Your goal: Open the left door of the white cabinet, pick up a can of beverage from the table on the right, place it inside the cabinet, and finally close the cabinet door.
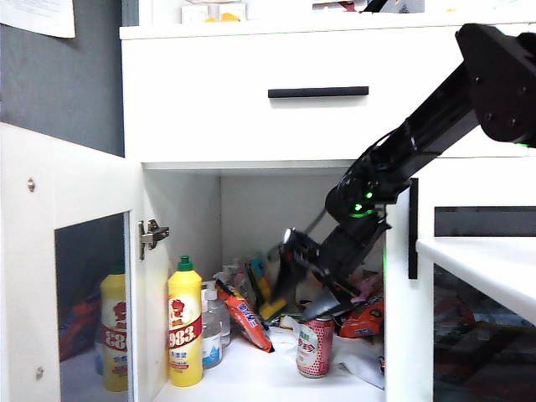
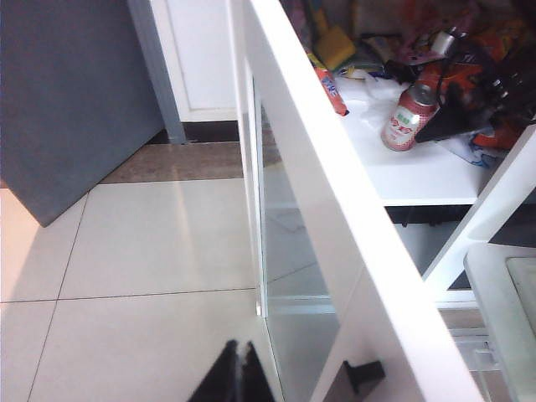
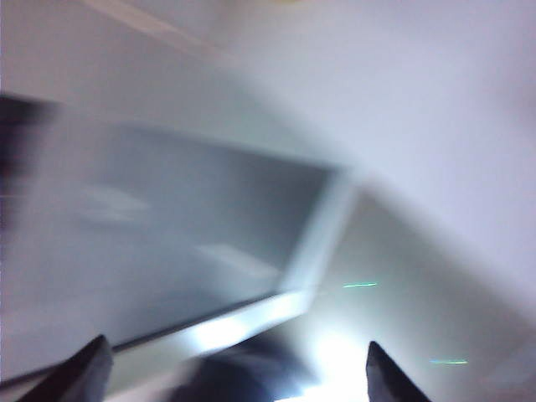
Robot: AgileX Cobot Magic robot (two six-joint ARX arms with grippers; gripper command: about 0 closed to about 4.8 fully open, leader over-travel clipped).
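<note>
yellow bottle (image 1: 185, 324) — green cap, upright | clear bottle (image 1: 213, 328) — just beside it

The yellow bottle (image 1: 185, 325) with the green cap, standing at the left of the white cabinet (image 1: 251, 100) shelf, carries a red label with white figures that read "983". The same yellow bottle (image 1: 114, 328), mirrored in the glass of the left door (image 1: 67, 276), shows part of the same red label — only "88" or "83" can be made out. The can of beverage (image 1: 315, 346) bears white-and-green label patches with small characters, too small to read. The orange-red packet (image 1: 245, 316) leaning beside the bottles has a blue patch with white lettering — illegible. Nothing readable shows in the right wrist view, which is blurred.
</note>
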